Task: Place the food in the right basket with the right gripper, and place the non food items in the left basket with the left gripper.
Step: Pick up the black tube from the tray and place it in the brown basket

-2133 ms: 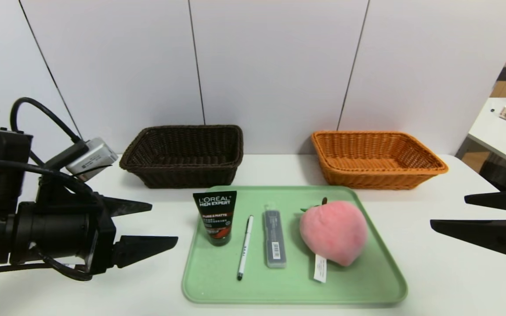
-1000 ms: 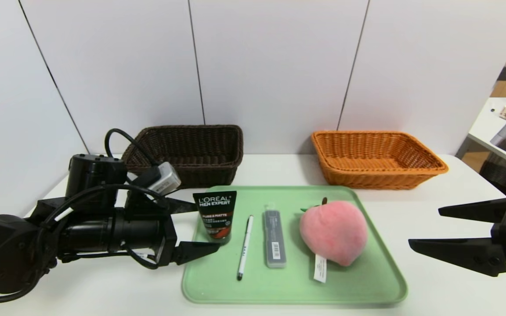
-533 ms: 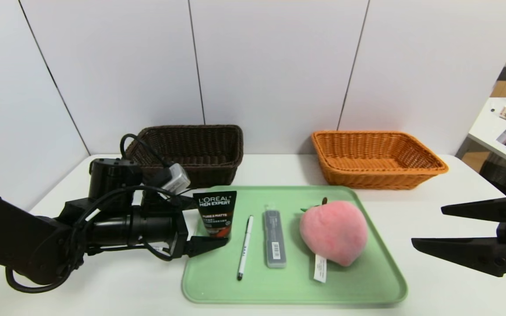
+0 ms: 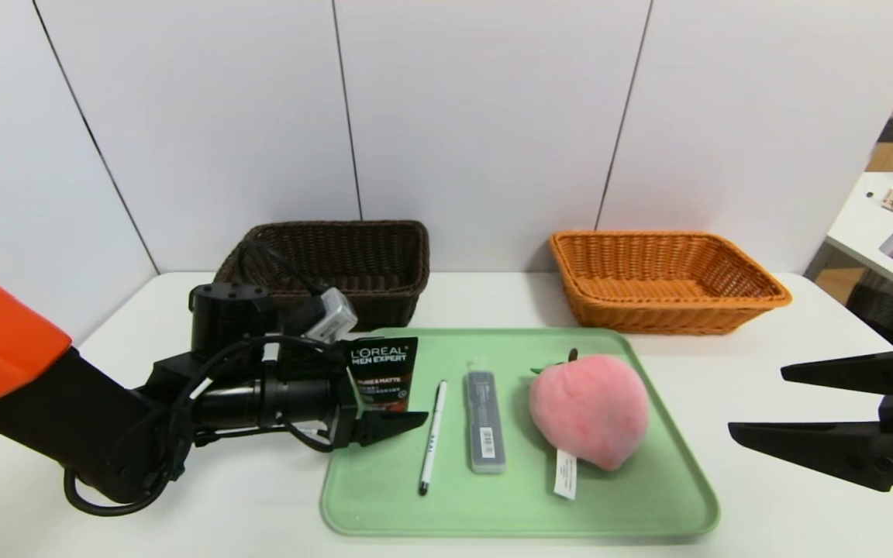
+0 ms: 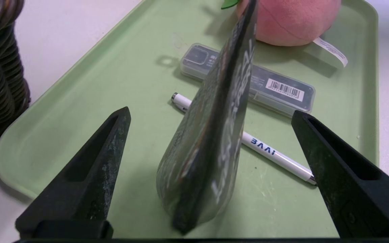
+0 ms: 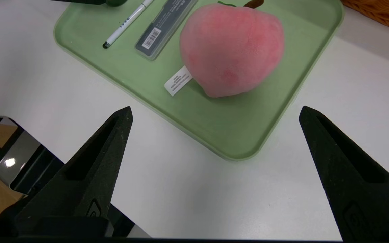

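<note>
The face-wash tube point(image 4: 382, 377) stands upright at the far left of the green tray point(image 4: 648, 496), and my left gripper point(image 5: 211, 172) straddles it, fingers spread wide on either side without touching. On the tray to its right lie a white pen point(image 4: 432, 438), a grey case point(image 4: 484, 422) and the plush peach point(image 4: 588, 408). My right gripper point(image 4: 818, 407) hovers spread open over the counter point(image 4: 787, 504), right of the tray. The brown basket point(image 4: 326, 271) and orange basket point(image 4: 660, 279) sit farther back.

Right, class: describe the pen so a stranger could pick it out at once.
Start at the green tray in the middle of the table. On it, between the upright black tube and the flat grey case, lies the pen: the only thin white stick, dark-tipped.
</note>
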### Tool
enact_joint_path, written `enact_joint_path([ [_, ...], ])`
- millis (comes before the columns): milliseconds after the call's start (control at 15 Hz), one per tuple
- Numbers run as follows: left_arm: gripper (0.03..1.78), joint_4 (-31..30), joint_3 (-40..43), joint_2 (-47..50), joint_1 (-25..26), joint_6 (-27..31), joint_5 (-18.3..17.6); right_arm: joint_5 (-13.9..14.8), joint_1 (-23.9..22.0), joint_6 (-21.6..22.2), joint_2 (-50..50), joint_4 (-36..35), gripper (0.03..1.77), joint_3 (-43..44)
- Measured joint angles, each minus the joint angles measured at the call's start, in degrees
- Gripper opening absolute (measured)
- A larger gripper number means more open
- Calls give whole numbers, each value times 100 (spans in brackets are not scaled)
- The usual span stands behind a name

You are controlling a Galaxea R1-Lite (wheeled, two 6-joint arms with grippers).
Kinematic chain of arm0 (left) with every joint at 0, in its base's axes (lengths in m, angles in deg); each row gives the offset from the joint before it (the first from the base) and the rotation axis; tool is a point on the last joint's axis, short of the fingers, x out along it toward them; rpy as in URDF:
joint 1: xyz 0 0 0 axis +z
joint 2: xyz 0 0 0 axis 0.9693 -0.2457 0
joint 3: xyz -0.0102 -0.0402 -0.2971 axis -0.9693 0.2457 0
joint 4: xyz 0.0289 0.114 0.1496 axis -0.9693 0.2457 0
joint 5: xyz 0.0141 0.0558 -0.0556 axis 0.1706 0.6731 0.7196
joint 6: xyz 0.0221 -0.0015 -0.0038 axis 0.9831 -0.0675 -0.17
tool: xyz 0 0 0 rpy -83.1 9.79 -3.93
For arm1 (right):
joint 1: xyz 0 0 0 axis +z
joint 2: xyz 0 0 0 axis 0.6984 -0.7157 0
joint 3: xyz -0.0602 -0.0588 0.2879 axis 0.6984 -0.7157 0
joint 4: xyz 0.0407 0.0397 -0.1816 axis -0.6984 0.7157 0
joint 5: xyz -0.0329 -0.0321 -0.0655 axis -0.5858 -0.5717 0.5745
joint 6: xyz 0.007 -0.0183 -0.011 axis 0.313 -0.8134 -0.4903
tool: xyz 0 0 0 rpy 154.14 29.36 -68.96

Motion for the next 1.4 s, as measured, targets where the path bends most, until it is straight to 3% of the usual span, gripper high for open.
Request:
enact_joint_path([
  [133,169,-5,-2,-41,-10,2,-2,1,-10,0,2,0,170,-2],
  [400,108,-7,-38,-68,-20,0,-2,0,-11,2,5,0,170,-2],
  [600,77,-22,-39,-63,-28,-20,-4,0,-11,2,7,11,170,-7],
  [667,45,-27,-39,-57,-30,-22,-9,0,-11,2,10,11,170,-11],
  [733,38,-30,-41,-39,-30,-38,-4,0,-11,0,13,10,170,-11],
  [1400,38,260,-449,844,27,-607,132,-2,-29,11,88,2,170,-85],
])
